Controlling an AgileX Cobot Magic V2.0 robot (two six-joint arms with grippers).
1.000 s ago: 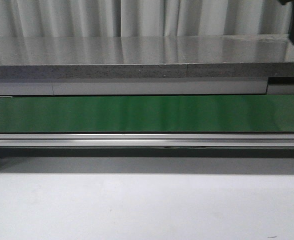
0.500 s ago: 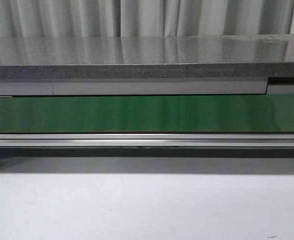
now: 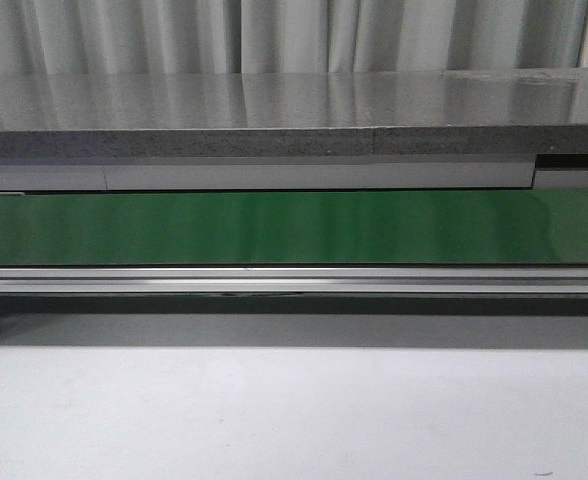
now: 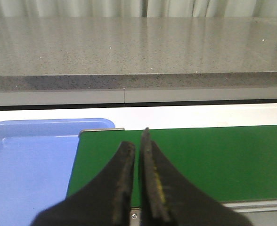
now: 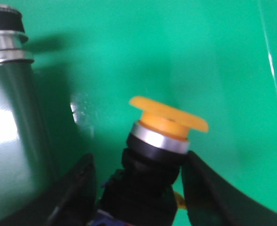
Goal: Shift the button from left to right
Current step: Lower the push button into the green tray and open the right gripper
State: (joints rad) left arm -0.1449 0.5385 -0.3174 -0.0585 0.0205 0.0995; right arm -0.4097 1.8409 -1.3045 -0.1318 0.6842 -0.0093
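The button (image 5: 162,136) shows only in the right wrist view: yellow cap, silvery band, black body. It stands between my right gripper's (image 5: 136,188) two dark fingers, cap pointing away from the wrist, close above a bright green surface (image 5: 176,52). The right gripper is shut on the button's black body. My left gripper (image 4: 137,143) is shut and empty, held level in front of the green conveyor belt (image 4: 223,160). Neither gripper nor the button shows in the front view.
A shiny metal cylinder with a black cap (image 5: 6,94) stands beside the button. A blue tray (image 4: 30,160) lies by the belt's left end. The green belt (image 3: 294,228) runs across the front view below a grey stone counter (image 3: 294,110).
A dark part of an arm at the top right corner of the front view earlier has left that view. The belt and counter look the same.
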